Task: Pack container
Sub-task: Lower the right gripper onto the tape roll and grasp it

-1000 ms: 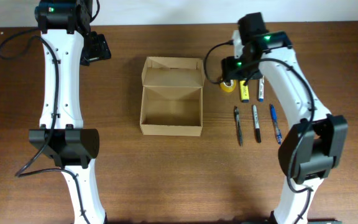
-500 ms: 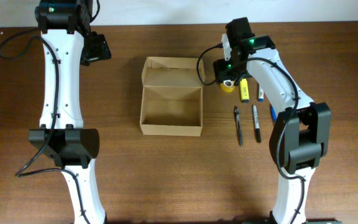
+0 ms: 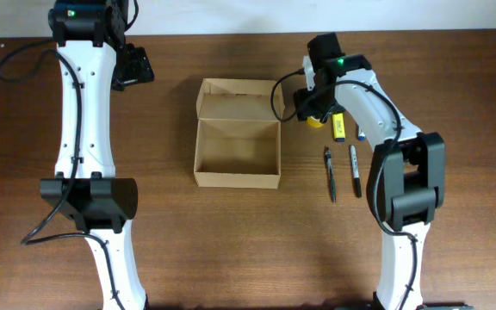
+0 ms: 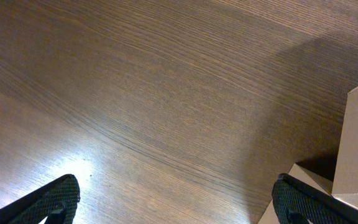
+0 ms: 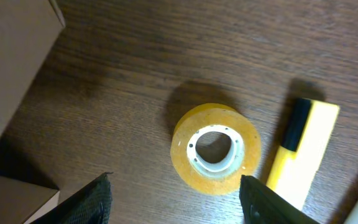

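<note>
The container (image 3: 237,147) is an open tan cardboard box at the table's middle, its flap lid standing at the far side; its inside looks empty. Its edge shows in the left wrist view (image 4: 356,149) and the right wrist view (image 5: 11,68). My right gripper (image 3: 314,110) is open, just right of the box, over a yellow tape roll (image 5: 215,148) that lies flat on the table, with its fingers (image 5: 176,202) apart on either side. A yellow highlighter (image 5: 297,149) lies beside the roll. My left gripper (image 3: 136,65) is open and empty (image 4: 176,202), far left of the box.
Two black pens (image 3: 330,174) (image 3: 355,170) lie right of the box. A blue pen tip (image 3: 360,133) shows behind the right arm. The yellow highlighter also shows overhead (image 3: 338,126).
My right gripper has moved left toward the box and now sits over the tape roll. The left arm has not moved.
</note>
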{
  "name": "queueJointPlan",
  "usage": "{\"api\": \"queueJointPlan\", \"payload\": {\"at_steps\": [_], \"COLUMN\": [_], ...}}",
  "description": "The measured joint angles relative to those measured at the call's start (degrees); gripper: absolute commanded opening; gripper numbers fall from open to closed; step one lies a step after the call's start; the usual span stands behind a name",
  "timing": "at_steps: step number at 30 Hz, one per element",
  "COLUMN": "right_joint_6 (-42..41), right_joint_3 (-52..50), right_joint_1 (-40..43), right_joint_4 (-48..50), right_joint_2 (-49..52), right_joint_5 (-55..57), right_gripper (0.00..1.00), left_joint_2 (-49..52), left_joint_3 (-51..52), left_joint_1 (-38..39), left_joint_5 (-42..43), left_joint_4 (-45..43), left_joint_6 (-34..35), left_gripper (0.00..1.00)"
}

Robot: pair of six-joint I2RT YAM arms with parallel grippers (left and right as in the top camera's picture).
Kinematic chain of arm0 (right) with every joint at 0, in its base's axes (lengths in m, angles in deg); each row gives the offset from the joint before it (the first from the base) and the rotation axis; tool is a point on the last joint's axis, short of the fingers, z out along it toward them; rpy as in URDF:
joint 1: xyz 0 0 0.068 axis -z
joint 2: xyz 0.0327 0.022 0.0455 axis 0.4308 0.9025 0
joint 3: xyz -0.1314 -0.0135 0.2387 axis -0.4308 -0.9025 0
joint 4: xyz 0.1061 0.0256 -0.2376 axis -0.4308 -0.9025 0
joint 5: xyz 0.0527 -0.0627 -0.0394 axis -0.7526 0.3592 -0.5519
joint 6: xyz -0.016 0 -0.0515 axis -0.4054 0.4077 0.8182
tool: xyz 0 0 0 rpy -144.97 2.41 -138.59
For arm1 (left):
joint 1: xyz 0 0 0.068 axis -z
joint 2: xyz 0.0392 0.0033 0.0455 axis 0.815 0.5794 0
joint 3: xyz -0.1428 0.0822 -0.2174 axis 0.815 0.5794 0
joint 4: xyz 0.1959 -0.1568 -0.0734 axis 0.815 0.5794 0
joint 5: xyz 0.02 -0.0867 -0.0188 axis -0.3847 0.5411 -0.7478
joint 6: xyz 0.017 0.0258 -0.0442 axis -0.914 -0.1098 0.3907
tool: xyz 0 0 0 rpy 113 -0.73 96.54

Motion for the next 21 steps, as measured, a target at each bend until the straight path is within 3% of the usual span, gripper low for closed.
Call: {"api": "queueJointPlan", "payload": {"at_steps": [21], "right_joint_6": [0.1], "right_joint_3": [0.1], "right_joint_1": [0.0], "right_joint_4": [0.9], "right_joint_2": [3.7], "right_joint_5": [-2.3], "right_gripper": [0.62], "left_joint_2": [0.0], "left_joint_3": [0.0], "left_joint_1": [0.0], "left_joint_5": [0.0], "left_joint_4": [0.0], "left_joint_6": [0.0], "left_gripper": [1.0]}}
